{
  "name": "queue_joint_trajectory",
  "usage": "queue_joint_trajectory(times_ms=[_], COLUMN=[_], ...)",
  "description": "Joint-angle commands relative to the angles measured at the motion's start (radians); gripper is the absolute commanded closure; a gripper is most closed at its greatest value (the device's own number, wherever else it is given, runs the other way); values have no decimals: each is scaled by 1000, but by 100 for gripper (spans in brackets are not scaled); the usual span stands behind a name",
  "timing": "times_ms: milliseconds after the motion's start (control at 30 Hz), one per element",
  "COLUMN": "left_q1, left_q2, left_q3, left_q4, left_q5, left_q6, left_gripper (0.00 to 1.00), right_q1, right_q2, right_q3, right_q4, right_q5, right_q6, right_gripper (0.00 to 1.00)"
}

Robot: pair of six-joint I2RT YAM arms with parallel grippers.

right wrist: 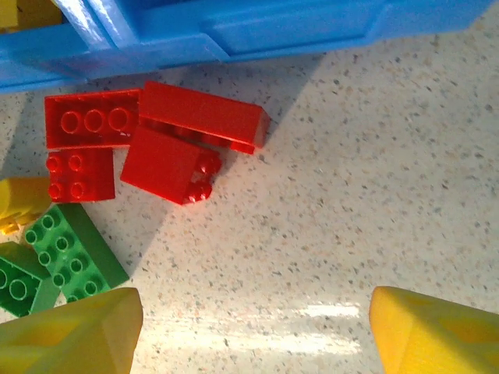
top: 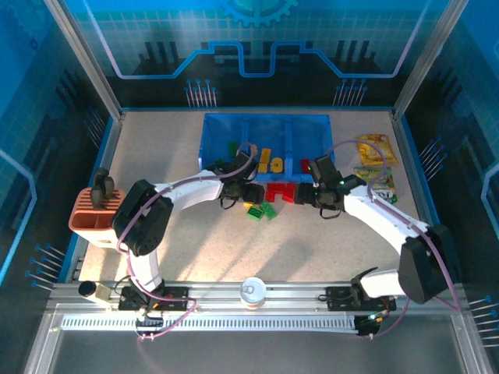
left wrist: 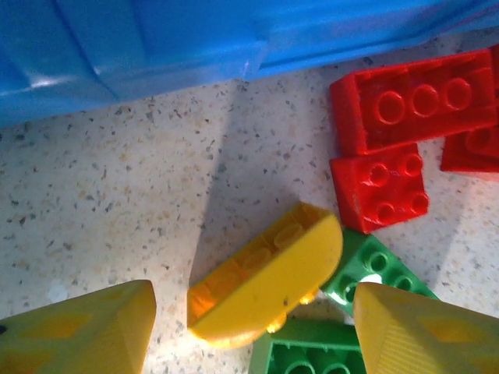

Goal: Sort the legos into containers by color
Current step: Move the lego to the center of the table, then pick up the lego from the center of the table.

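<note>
The tray (top: 265, 118) stands at the far middle of the worktop (top: 179, 257), its three compartments side by side with legos (top: 269, 160) in each. A cluster (top: 271, 199) of loose legos lies on the worktop just before the tray's near wall. The left claw (top: 243, 192) hangs over the cluster's left end, a rounded brick (left wrist: 265, 273) between its fingertips and apart from both. The right claw (top: 309, 195) is just right of the cluster. Snack packets (top: 376, 156) lie right of the tray. A slotted holder (top: 90, 216) stands at the worktop's left edge, and a can (top: 253, 291) at the near edge between the arm bases.

legos (right wrist: 160, 167): red, green, yellow, loose on table | tray (top: 312, 132): blue, just beside
</note>
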Motion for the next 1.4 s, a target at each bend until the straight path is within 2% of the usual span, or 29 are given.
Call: queue_joint_trajectory(times_ms=[0, 200, 300, 500, 800, 900, 1100, 1367], left_q1=[11, 19, 20, 20, 81, 83, 81, 80], left_q2=[44, 87, 98, 108, 58, 23, -65, -43], left_q3=[53, 78, 73, 65, 11, -7, -49, -12], left_q4=[-58, -64, -62, -76, -76, -84, -46, -59], left_q5=[-5, 17, 38, 11, 30, 45, 74, 113], left_q6=[72, 82, 76, 55, -50, -68, -85, -20], left_gripper=[33, 43, 44, 53, 57, 56, 42, 38], right_q1=[-18, -42, -49, -52, -52, -52, -50, -40], right_q2=[-69, -133, -151, -167, -187, -197, -196, -193], right_q3=[-74, -158, -173, -174, -193, -196, -199, -206], right_q4=[39, 49, 49, 48, 51, 49, 65, 70], right_q5=[-20, -34, -39, -42, -50, -46, -58, -56], right_q6=[36, 49, 51, 54, 63, 61, 67, 74], right_gripper=[22, 23, 23, 23, 23, 23, 23, 23])
